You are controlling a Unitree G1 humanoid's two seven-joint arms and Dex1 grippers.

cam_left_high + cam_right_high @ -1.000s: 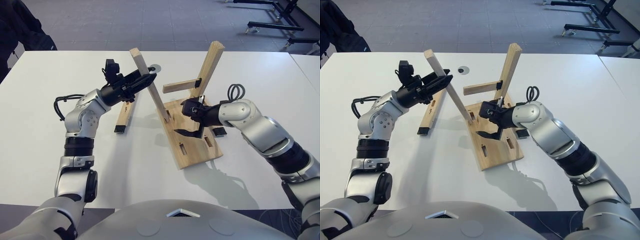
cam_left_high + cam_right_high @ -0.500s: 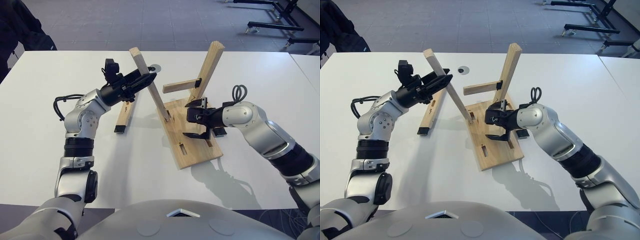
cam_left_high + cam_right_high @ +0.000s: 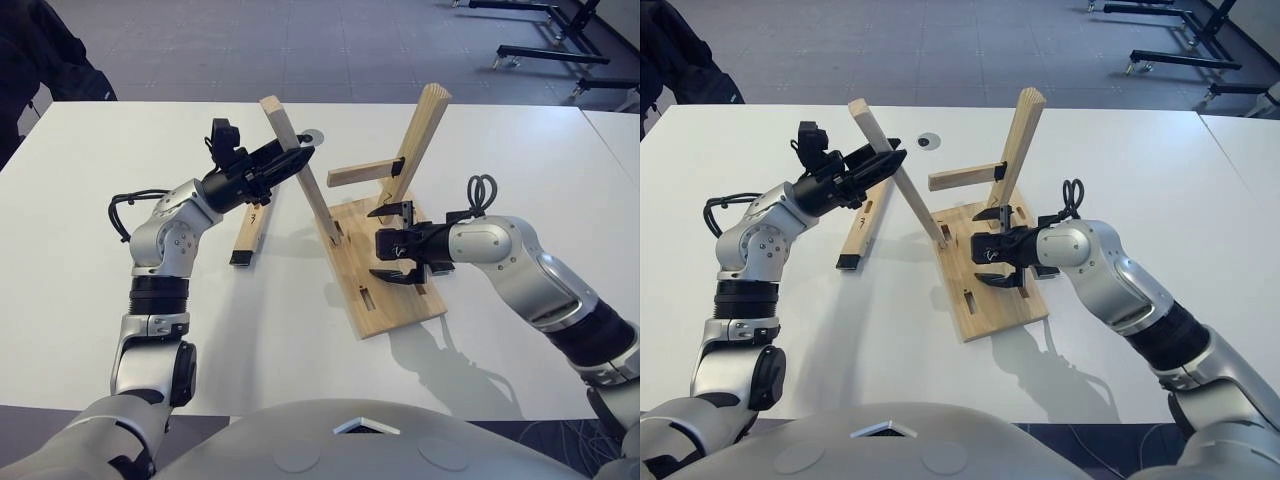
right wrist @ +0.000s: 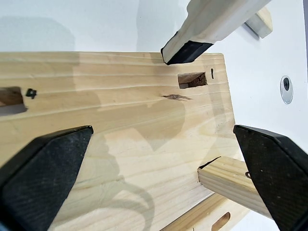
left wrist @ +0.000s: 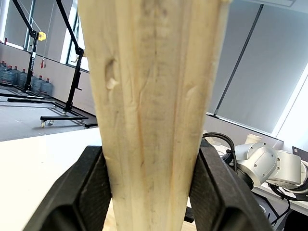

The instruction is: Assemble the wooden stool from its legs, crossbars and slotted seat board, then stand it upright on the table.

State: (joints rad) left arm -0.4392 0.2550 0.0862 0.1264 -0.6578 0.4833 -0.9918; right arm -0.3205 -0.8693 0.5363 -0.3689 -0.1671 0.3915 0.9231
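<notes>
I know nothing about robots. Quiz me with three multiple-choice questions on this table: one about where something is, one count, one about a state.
1. Where is the loose leg?
A) flat on the table, on the robot's left of the seat board
B) on top of the seat board
C) hanging off the table's edge

2. How many legs rise from the seat board?
A) one
B) two
C) four

3. The right tool is:
A) open above the seat board
B) shut on the seat board
C) shut on the loose leg

Answers:
1 A: it lies flat beside the board.
2 A: only the leg with the crossbar.
3 A: its fingers are spread wide, gripping nothing.
</notes>
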